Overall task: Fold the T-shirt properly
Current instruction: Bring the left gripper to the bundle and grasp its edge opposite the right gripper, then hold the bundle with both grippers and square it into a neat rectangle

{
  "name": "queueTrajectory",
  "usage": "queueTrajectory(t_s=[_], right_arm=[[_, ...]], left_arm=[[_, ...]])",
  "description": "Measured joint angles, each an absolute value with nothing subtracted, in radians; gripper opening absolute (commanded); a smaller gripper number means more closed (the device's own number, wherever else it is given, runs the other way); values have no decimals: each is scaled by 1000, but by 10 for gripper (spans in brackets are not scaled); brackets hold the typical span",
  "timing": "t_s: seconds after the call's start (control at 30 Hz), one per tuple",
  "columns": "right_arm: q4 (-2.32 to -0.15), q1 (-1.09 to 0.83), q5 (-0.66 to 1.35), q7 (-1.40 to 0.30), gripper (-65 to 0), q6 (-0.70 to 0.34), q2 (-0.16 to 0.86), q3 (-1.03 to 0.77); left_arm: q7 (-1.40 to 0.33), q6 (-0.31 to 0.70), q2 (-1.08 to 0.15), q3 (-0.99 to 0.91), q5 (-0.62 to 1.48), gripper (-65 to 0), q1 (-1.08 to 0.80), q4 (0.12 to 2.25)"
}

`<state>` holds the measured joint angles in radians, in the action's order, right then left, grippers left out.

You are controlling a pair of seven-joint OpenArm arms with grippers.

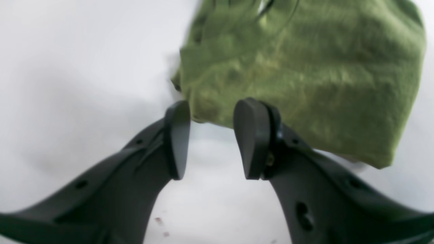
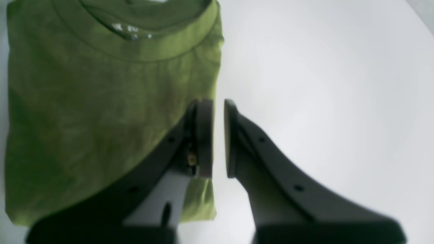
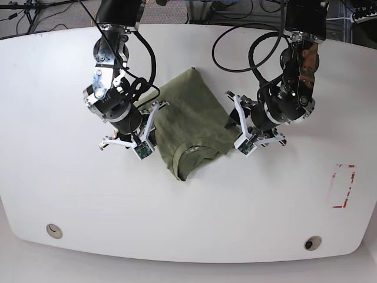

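The olive-green T-shirt [image 3: 191, 124] lies folded into a compact rectangle in the middle of the white table, its ribbed collar [image 3: 197, 150] toward the front. My left gripper [image 1: 212, 112] is open just short of the shirt's [image 1: 305, 78] edge, with nothing between its fingers [image 1: 252, 135]. In the base view this left gripper [image 3: 231, 119] stands at the shirt's right side. My right gripper [image 2: 218, 105] is shut, holding nothing, and hovers by the edge of the shirt [image 2: 101, 101] near the collar [image 2: 145, 30]. In the base view the right gripper [image 3: 151, 117] is at the shirt's left side.
A red rectangular marking [image 3: 341, 186] is on the table [image 3: 70, 194] at the right. Two round holes [image 3: 53, 230] [image 3: 312, 243] sit near the front edge. Black cables [image 3: 235, 53] trail from both arms at the back.
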<state>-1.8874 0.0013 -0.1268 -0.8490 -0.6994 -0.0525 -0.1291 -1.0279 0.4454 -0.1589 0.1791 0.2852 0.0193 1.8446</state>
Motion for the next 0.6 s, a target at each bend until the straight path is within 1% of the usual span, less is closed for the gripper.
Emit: queueTrajectory(t_s=[0.17, 0.4, 0.6], right_arm=[[-1825, 34, -128, -850, -599, -700, -52, -128], [-1720, 76, -128, -849, -599, -699, -50, -130], [-1643, 86, -128, -765, -599, -699, -51, -130]], left_arm=[[-1019, 449, -124, 211, 296, -411, 9, 1844], [-1013, 449, -106, 291, 290, -411, -3, 1839], [-1006, 449, -57, 307, 292, -411, 0, 1766]])
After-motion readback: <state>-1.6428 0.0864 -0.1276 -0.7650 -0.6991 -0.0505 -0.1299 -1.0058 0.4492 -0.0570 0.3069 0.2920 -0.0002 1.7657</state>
